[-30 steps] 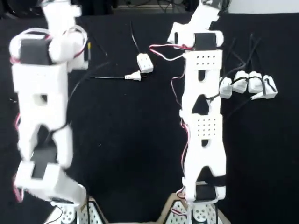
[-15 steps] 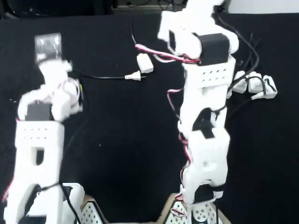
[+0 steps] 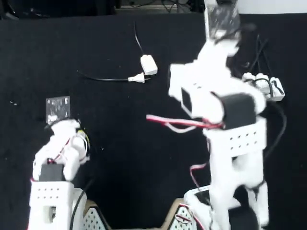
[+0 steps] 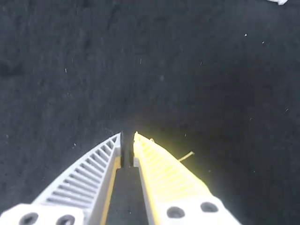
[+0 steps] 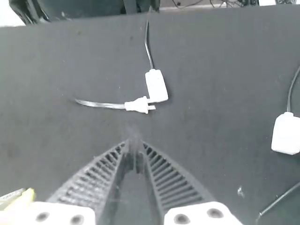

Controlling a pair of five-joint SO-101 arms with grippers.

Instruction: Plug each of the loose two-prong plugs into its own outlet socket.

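A loose white two-prong plug (image 3: 136,78) lies on the black cloth at the back centre, its thin black cord trailing left. Its prongs point right, just in front of a white outlet socket (image 3: 148,64), a small gap apart. The right wrist view has the same plug (image 5: 138,105) and socket (image 5: 156,86) ahead of my right gripper (image 5: 135,140), which is shut, holds nothing and hangs well short of them. My left gripper (image 4: 127,136) is shut and holds nothing, low over bare cloth. The left arm (image 3: 60,148) is folded at the near left.
Several white outlet blocks with black cords (image 3: 263,84) cluster at the far right, partly behind the raised right arm (image 3: 225,110). One of them (image 5: 286,133) sits at the right wrist view's edge. Red and white wires (image 3: 177,122) hang from that arm.
Both arms have drawn back from the far side of the table toward their bases. The left arm folded down to the near left, and the right arm lifted. The plug and socket stayed put.
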